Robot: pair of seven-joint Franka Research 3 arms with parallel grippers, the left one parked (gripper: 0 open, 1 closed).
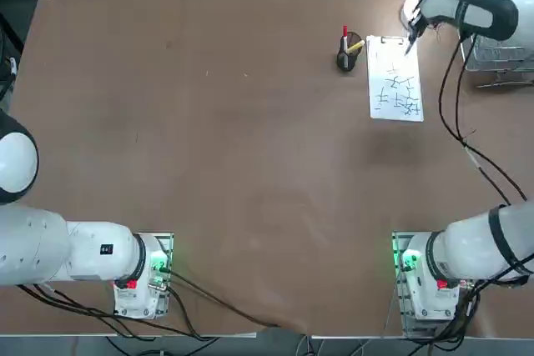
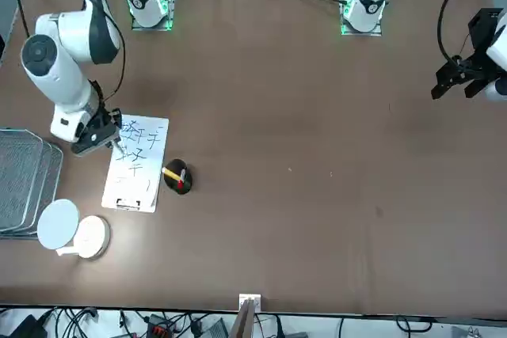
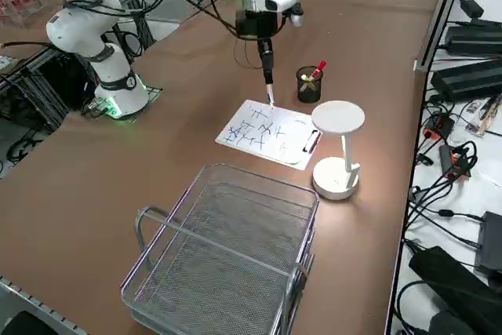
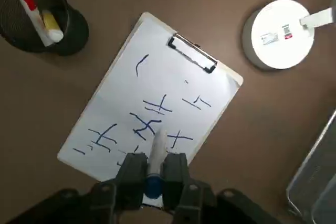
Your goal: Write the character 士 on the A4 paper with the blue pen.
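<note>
Nearest the wrist camera, your right gripper (image 4: 156, 163) is clenched on the short pen with a pale tapered barrel and blue collar (image 4: 153, 186), its tip pointing down over the white rectangular A4 paper (image 4: 113, 114). You can't tell whether the tip touches the sheet. Watch that slim barrel: sideways drag could twist it between the fingers and skew the strokes. Too much downward push could bend a line or shift the sheet; too little would leave gaps. The dark metal clip (image 4: 192, 53) grips just one edge, so the far end might lift or slide. Crowding is another risk, since a new 士 could run into the dark blue handwriting (image 4: 147, 125). Among those marks you can make out one much like 士 and a plain cross like 十; the rest is too rough to read surely. Beyond the sheet, the black mesh cup (image 4: 73, 30) holds a red-topped pen (image 4: 29, 3) and a yellow marker (image 4: 51, 23). Small labels, one with red print, sit on the round white stand (image 4: 283, 51), too small to read; no brand is legible.
</note>
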